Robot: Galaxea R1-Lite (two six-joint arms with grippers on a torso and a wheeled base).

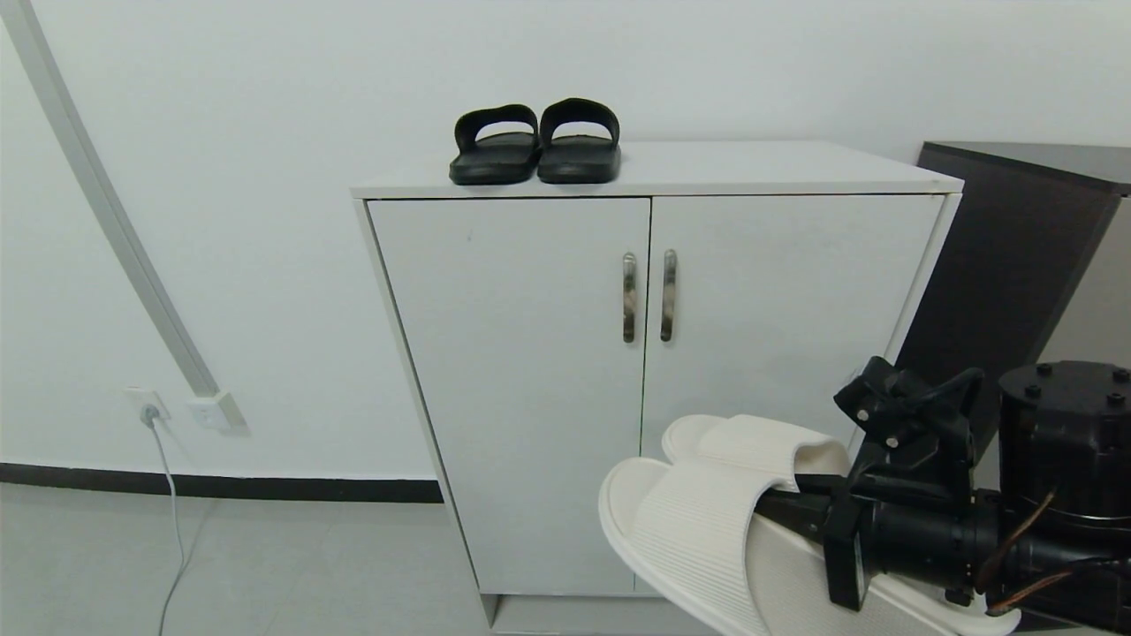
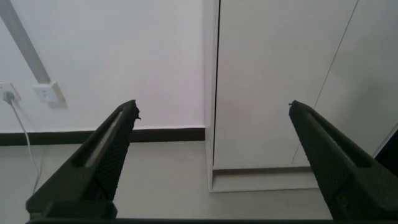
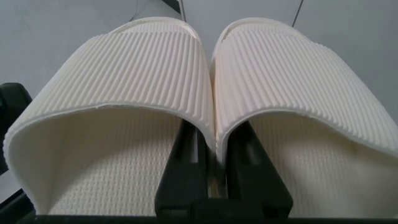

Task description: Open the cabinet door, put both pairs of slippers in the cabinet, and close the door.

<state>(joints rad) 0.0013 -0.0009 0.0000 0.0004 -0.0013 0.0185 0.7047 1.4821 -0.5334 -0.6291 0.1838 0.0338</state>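
Now the right gripper [image 3: 217, 177] pinches the 2 white slippers [image 1: 698, 521] together, low before the cabinet [image 1: 512, 380]. Its doors [image 1: 521, 353] are closed, black slippers [image 1: 535, 146] sit at its top's front edge, and the left gripper [image 2: 211, 109] is spread wide.

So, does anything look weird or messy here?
Nothing is spilled or broken. The black slippers sit neatly side by side on top of the cabinet, not inside it. One odd bit: the right gripper holds the white slippers, yet both doors are shut.
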